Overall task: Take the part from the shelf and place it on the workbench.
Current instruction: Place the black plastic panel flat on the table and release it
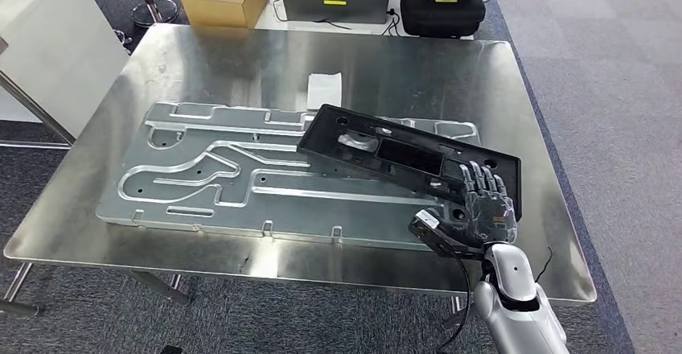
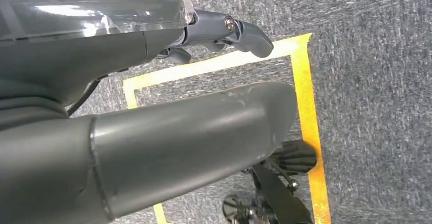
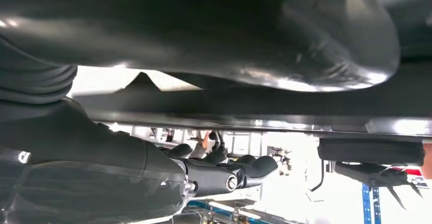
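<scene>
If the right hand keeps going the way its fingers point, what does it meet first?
The right hand already hovers just above the flat black plastic part; farther along sits the grey machined metal plate. Depth is uncertain.

My right robot hand [image 1: 481, 209] is dark grey to black, on a silver arm [image 1: 519, 306]. The part [image 1: 402, 157] under its fingers is matt black. The bench [image 1: 241, 56] is bare, shiny silver metal, and the grooved plate [image 1: 233, 181] on it is the same pale silver. A white slip [image 1: 325, 89] lies beyond. The floor [image 2: 372, 81] is speckled grey carpet with a yellow tape outline [image 2: 305, 96]. My left robot hand [image 2: 224, 30] is dark grey.
</scene>
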